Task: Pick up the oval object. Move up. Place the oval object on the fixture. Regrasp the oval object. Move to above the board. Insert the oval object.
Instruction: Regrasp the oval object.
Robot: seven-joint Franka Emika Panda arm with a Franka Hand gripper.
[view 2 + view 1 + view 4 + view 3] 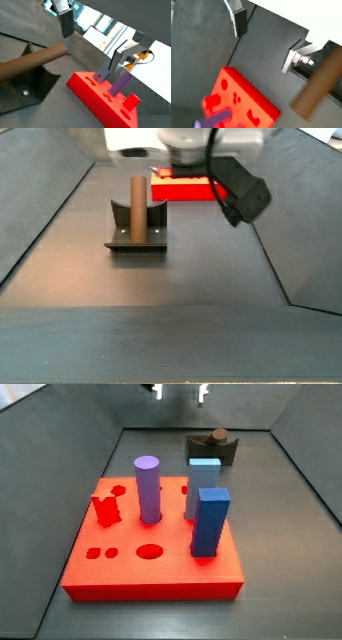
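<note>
The oval object (136, 204), a long brown peg, leans at a slant on the dark fixture (136, 236), and nothing holds it. In both wrist views it shows off to one side, the peg (32, 63) resting on the fixture (30, 92). My gripper (181, 392) hangs high above the floor near the fixture (214, 453), open, with only bare floor between its fingers (236, 21). The red board (154, 556) lies nearer the front in a side view, and the board (240, 100) also appears in a wrist view.
On the board stand a purple cylinder (147, 488), a dark blue square post (210, 522), a light blue block (203, 476) and a small red piece (106, 510). Dark sloping walls (40, 218) enclose the floor.
</note>
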